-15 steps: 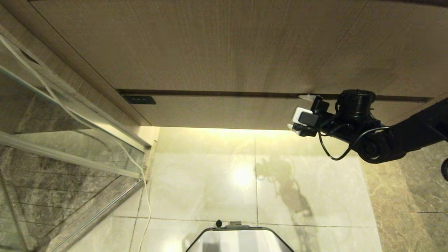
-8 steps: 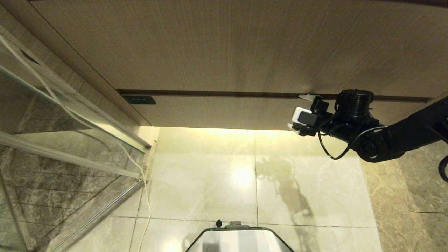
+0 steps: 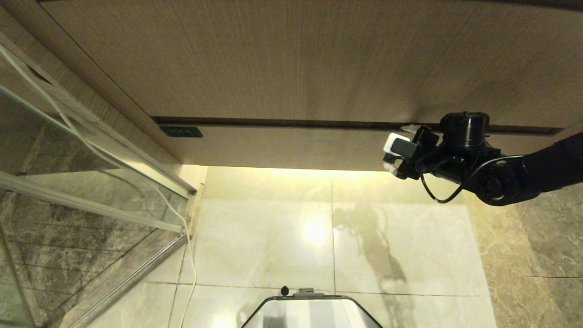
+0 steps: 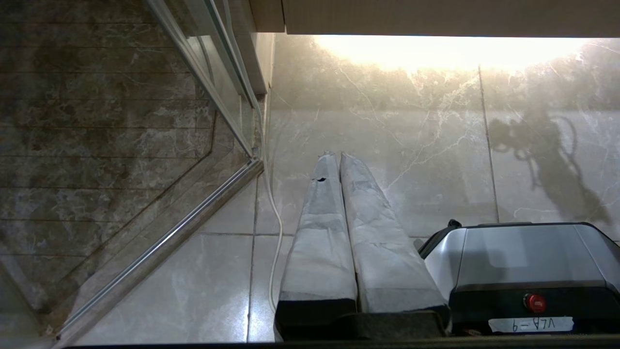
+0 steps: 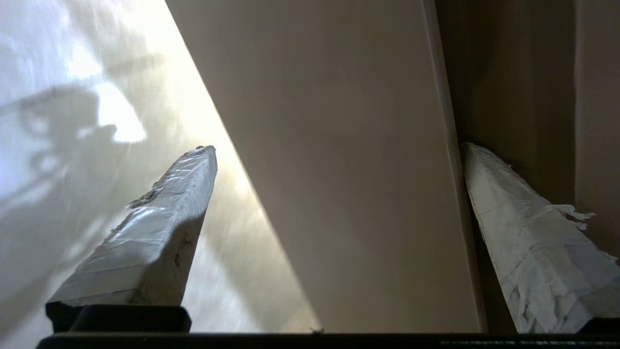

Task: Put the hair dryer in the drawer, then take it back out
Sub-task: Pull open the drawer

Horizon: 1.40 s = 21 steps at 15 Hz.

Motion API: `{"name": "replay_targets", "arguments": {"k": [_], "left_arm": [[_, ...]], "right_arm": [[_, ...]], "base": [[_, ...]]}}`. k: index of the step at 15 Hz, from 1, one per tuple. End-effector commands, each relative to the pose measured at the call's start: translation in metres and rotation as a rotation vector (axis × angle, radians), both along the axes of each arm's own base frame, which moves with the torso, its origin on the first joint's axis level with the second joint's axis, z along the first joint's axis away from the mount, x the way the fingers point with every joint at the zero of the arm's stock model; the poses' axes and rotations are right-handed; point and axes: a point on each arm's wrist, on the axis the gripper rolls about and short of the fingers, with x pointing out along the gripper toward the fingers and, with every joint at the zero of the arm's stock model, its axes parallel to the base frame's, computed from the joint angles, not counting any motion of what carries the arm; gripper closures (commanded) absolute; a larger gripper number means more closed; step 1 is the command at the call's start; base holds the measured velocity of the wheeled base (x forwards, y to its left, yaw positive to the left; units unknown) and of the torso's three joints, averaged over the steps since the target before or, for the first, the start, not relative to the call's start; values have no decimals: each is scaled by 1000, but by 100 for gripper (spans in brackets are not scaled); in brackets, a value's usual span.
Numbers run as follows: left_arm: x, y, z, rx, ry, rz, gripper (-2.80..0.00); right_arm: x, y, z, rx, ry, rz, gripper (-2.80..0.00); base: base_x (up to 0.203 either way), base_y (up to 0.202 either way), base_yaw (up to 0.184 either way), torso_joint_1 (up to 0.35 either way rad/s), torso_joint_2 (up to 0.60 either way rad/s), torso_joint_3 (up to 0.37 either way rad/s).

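Left gripper [image 4: 339, 157] hangs over the floor tiles [image 4: 387, 145], fingers pressed together, holding nothing. Right gripper [image 3: 401, 148] sits at the right end of the shut drawer [image 3: 291, 146], spread wide across its front: one finger [image 5: 508, 218] in the dark gap along the top edge, the other [image 5: 160, 213] below. I cannot see the hair dryer.

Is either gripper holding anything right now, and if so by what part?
Nothing is held. The right gripper is open, one finger on each side of the light-brown wood-grain drawer front. The left gripper is shut and empty over the floor.
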Motion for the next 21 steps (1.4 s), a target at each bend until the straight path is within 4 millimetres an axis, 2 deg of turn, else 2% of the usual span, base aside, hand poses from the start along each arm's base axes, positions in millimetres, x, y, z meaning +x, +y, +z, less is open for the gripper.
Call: {"name": "replay_targets", "arguments": {"k": [1,10,11,14,18,21], "left_arm": [[0,0,0,0,1,0,0],[0,0,0,0,1,0,0],[0,0,0,0,1,0,0],[0,0,0,0,1,0,0],[0,0,0,0,1,0,0],[0,0,0,0,1,0,0]], "right_arm": [[-9,-2,0,11,72,-50,-280],[-14,-2,1,15,111,-61,-280],[-22,-4,3,7,162,-84,-280],[-28,-5,2,5,198,-99,-280],[-88,-17,34,5,378,-125,-280],[-111,-21,46,105,396,-176,-280]], "base": [[0,0,0,0,0,0],[0,0,0,0,0,0],[0,0,0,0,0,0],[0,0,0,0,0,0],[0,0,0,0,0,0],[0,0,0,0,0,0]]}}
